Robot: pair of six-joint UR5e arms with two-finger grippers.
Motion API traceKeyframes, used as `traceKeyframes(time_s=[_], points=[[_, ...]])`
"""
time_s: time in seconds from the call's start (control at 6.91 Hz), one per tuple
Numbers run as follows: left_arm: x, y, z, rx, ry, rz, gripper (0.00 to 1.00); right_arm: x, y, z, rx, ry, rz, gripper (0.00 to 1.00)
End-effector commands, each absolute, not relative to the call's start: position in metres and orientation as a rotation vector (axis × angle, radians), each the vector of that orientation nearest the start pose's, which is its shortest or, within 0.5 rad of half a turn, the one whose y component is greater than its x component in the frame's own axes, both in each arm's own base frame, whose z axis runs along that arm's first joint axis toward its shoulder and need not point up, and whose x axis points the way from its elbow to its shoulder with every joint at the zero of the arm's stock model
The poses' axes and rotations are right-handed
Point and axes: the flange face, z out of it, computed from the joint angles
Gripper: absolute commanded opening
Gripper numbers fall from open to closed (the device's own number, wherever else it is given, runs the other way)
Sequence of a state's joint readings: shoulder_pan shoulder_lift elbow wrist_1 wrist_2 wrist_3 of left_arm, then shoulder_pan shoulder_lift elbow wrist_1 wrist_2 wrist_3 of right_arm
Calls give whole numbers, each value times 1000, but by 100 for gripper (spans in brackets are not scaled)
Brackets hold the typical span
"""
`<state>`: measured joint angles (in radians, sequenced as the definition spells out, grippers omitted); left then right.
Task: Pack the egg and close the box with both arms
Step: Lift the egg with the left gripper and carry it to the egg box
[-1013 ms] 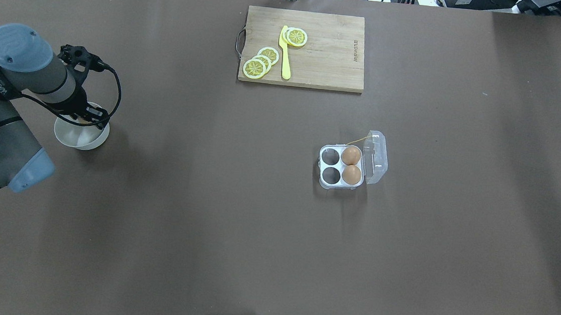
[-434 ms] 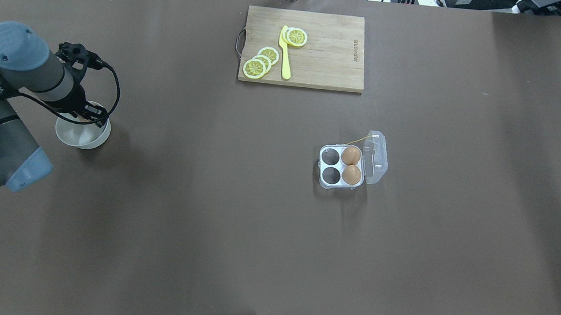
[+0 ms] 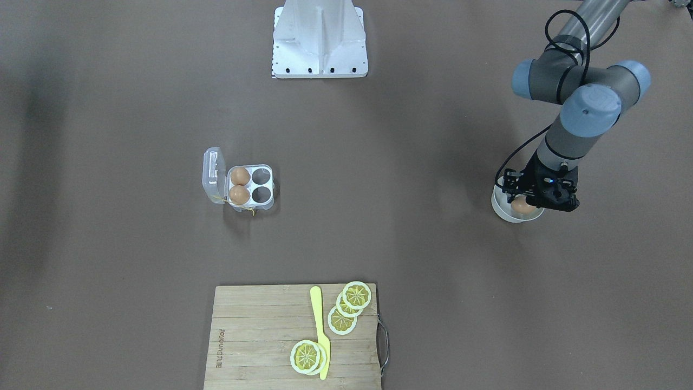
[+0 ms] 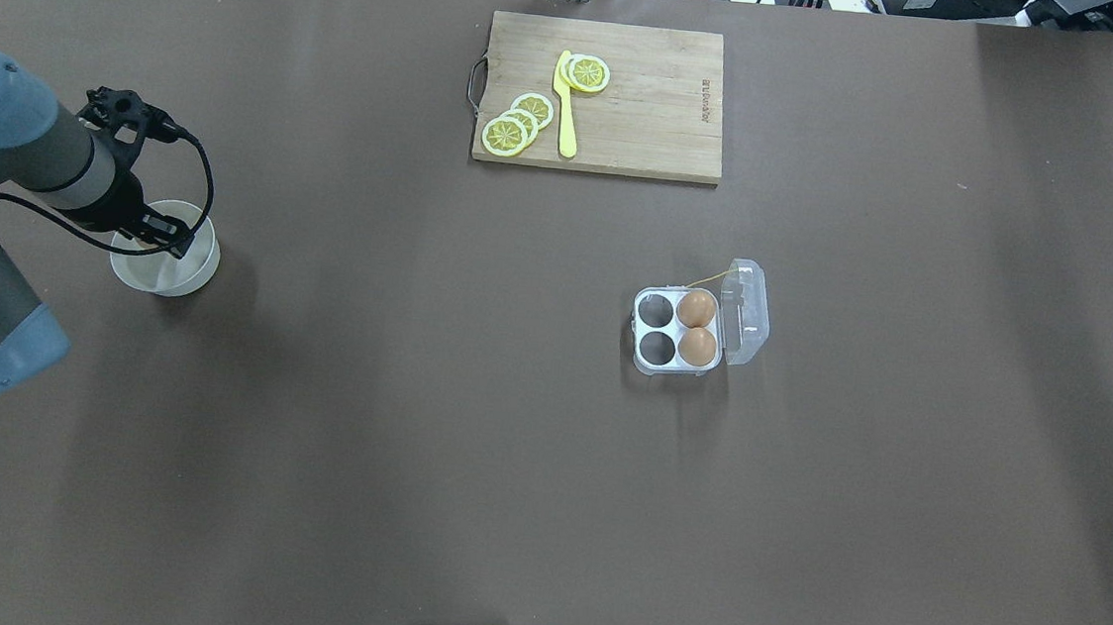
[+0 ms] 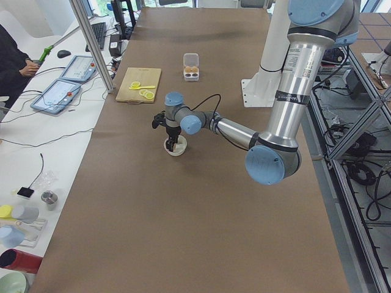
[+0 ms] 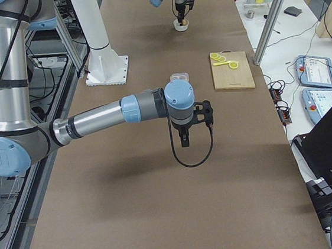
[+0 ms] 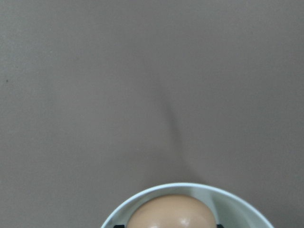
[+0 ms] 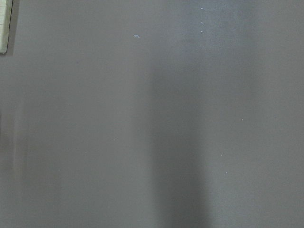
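The box (image 4: 636, 331) sits open at centre-right of the table, its clear lid (image 4: 747, 313) folded back. Two brown eggs (image 4: 697, 309) fill its right-hand cells and the two left-hand cells are empty. A third egg (image 3: 522, 206) lies in a white bowl (image 4: 190, 274) at the table's left. My left gripper (image 4: 147, 236) reaches down into the bowl. In the left wrist view the egg (image 7: 171, 213) sits between its black fingertips, inside the bowl rim (image 7: 190, 186). My right gripper (image 6: 182, 140) hangs above bare table and shows only in the exterior right view; it is empty, but I cannot tell whether it is open or closed.
A wooden cutting board (image 4: 650, 131) with lemon slices (image 4: 520, 123) and a yellow knife (image 4: 566, 105) lies at the table's far edge. A white metal stand (image 3: 319, 38) stands at the robot's side. Brown table surface lies between bowl and box.
My left arm's elbow and wrist have swung further left, while the gripper stays over the bowl. The box and its eggs have not moved.
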<state>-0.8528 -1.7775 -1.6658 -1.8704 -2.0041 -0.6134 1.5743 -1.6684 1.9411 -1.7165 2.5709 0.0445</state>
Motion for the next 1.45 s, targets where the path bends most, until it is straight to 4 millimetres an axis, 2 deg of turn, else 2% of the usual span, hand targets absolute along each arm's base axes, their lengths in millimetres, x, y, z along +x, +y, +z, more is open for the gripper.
traceKeyframes(time_s=[0.0,0.14,0.29,0.43,0.58,0.72,0.87,1.16,1.3], points=[[299,-482,463,234,721,237,47,52,-441,521,95,-1001,-18,100],[296,-477,452,218,766,247,47,52,-441,520,97,-1001,-19,100],[286,-487,442,229,789,228,47,52,-441,520,97,-1001,-17,100],[286,-500,418,268,811,221,48,52,-441,520,97,-1001,-17,100],[296,-508,387,298,849,203,48,52,-440,521,97,-1001,-17,100],[308,-519,347,292,909,105,48,52,-441,520,99,-1001,-18,100],[326,-522,314,284,957,60,48,53,-441,519,101,-1001,-18,100],[393,-511,259,217,1034,6,48,54,-443,517,105,-1001,-15,100],[425,-512,239,201,1073,-24,48,54,-440,513,116,-993,-20,100]])
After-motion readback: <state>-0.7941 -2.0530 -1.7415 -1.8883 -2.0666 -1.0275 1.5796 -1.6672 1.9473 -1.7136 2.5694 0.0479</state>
